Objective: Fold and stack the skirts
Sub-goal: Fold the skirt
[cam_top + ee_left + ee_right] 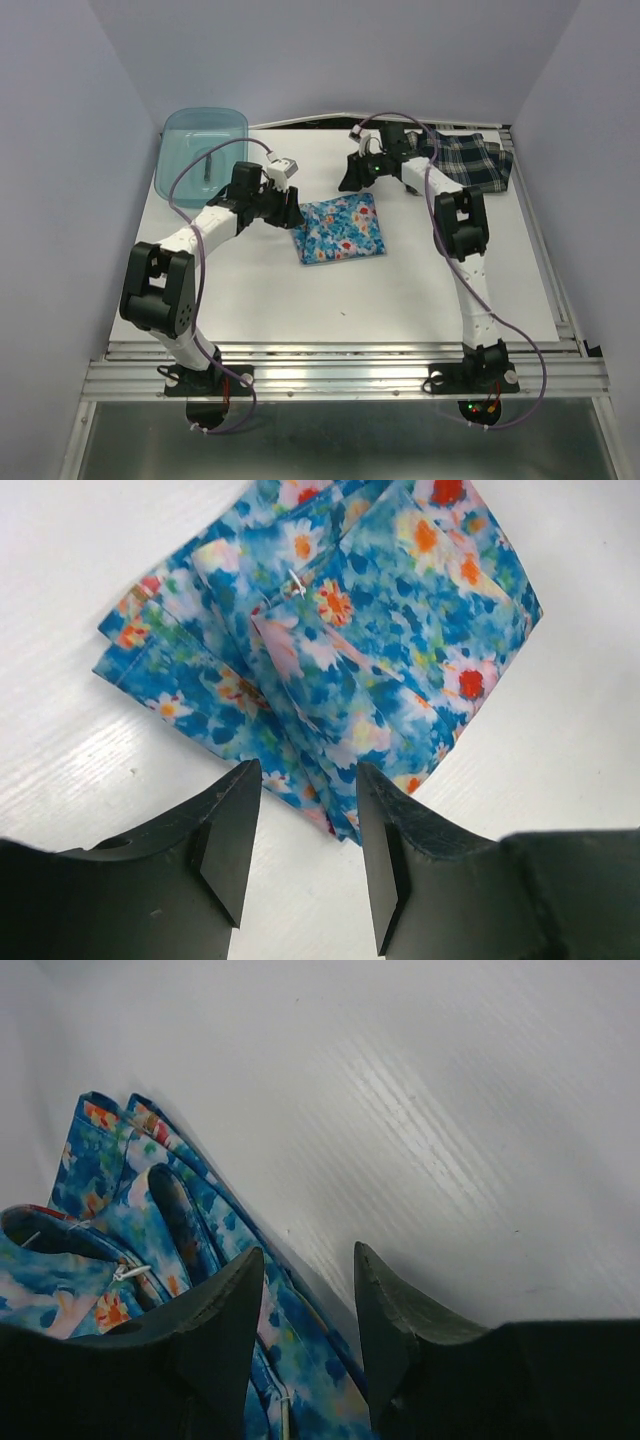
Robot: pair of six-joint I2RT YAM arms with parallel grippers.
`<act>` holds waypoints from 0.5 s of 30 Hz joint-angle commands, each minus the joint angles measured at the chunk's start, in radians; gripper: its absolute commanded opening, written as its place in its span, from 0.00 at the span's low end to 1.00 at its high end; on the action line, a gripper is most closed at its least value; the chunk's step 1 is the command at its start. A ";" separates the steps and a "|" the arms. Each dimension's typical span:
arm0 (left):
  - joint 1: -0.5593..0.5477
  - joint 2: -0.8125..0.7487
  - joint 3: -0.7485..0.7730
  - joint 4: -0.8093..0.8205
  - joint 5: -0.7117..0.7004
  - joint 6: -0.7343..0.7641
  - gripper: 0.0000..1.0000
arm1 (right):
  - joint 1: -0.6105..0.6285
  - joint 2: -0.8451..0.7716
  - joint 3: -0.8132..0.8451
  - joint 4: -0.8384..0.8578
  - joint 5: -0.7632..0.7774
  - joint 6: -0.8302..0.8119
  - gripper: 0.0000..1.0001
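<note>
The blue flowered skirt [341,228] lies folded in a rough square at mid-table. It also shows in the left wrist view [340,640] and the right wrist view [130,1240]. The plaid skirt [468,160] lies rumpled at the back right, partly behind the right arm. My left gripper [290,208] is open and empty just left of the flowered skirt's left corner [308,780]. My right gripper [350,180] is open and empty just behind the flowered skirt's far edge [308,1270].
A translucent teal bin [203,150] stands at the back left, close behind the left arm. The white table board [400,290] ends in a metal rail at the near side. Grey walls close in on left, right and back.
</note>
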 commanded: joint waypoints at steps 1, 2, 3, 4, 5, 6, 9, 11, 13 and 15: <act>-0.002 -0.003 0.077 -0.018 0.018 0.088 0.54 | -0.001 -0.006 -0.077 0.001 -0.114 -0.011 0.47; -0.002 0.003 0.093 -0.020 0.020 0.105 0.54 | -0.001 -0.012 -0.120 -0.027 -0.118 -0.028 0.47; -0.002 0.008 0.102 -0.021 0.020 0.119 0.54 | -0.001 -0.018 -0.140 -0.045 -0.120 -0.047 0.47; -0.002 0.016 0.113 -0.038 0.021 0.137 0.54 | -0.001 -0.027 -0.160 -0.063 -0.120 -0.087 0.47; -0.003 0.019 0.134 -0.050 0.029 0.163 0.54 | -0.001 -0.032 -0.178 -0.079 -0.117 -0.103 0.46; -0.005 0.020 0.143 -0.070 0.041 0.198 0.54 | -0.001 -0.035 -0.195 -0.111 -0.112 -0.123 0.45; -0.017 0.008 0.150 -0.118 0.046 0.316 0.54 | -0.001 -0.038 -0.235 -0.201 -0.107 -0.207 0.38; -0.032 -0.016 0.137 -0.141 0.037 0.384 0.53 | -0.001 -0.068 -0.293 -0.243 -0.126 -0.251 0.30; -0.046 -0.064 0.116 -0.149 0.041 0.451 0.52 | 0.009 -0.108 -0.354 -0.260 -0.158 -0.302 0.27; -0.068 -0.101 0.081 -0.155 0.052 0.511 0.51 | 0.028 -0.186 -0.462 -0.260 -0.160 -0.339 0.24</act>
